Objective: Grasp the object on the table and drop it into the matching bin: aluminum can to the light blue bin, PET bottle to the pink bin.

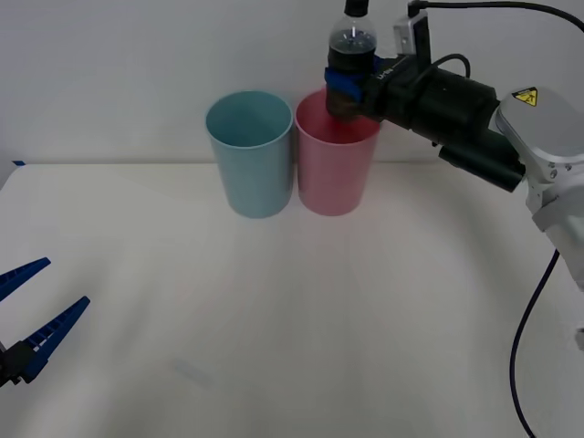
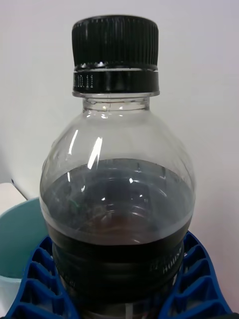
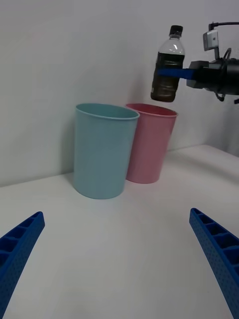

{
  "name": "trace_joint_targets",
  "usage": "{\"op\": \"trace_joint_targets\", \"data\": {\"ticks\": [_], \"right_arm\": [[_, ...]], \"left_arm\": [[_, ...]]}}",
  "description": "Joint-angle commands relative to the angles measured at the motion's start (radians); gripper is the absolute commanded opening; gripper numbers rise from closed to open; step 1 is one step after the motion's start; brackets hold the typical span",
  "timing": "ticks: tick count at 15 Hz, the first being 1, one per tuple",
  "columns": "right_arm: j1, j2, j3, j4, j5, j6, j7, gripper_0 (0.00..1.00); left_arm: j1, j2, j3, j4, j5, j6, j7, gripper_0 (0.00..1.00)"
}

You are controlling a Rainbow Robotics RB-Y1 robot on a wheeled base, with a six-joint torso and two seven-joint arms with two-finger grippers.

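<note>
Above pink bin | right gripper clamps PET bottle upright | left gripper spread

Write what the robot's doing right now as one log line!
right gripper: shut on PET bottle, upright | position: above pink bin | left gripper: open, idle near table edge | drop: not yet

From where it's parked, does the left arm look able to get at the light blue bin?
Probably yes: the left gripper, jaws open, faces the light blue bin across bare table. The right gripper holds the PET bottle over the pink bin.
</note>
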Motion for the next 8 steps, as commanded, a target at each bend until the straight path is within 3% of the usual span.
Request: {"op": "trace_joint_targets", "data": {"ticks": [1, 4, 5, 6, 7, 8], "right_arm": [[-0.021, 0.017, 0.001, 0.033, 0.010, 0.014, 0.002, 0.00], [-0.021, 0.018, 0.001, 0.033, 0.013, 0.017, 0.002, 0.00], [-0.021, 0.018, 0.001, 0.033, 0.012, 0.015, 0.002, 0.07], [-0.021, 0.018, 0.001, 0.032, 0.012, 0.017, 0.003, 0.78], [-0.022, 0.018, 0.001, 0.032, 0.012, 0.015, 0.005, 1.00], [-0.022, 0.017, 0.000, 0.032, 0.012, 0.015, 0.007, 1.00]], "left_arm": [[0.000, 0.000, 0.000, 0.000, 0.000, 0.000, 0.000, 1.00], [0.000, 0.000, 0.000, 0.000, 0.000, 0.000, 0.000, 1.00], [0.000, 0.000, 0.000, 0.000, 0.000, 0.000, 0.000, 1.00], [0.000, 0.000, 0.000, 0.000, 0.000, 0.000, 0.000, 1.00], [0.000, 0.000, 0.000, 0.000, 0.000, 0.000, 0.000, 1.00], [0.000, 0.000, 0.000, 0.000, 0.000, 0.000, 0.000, 1.00]]}}
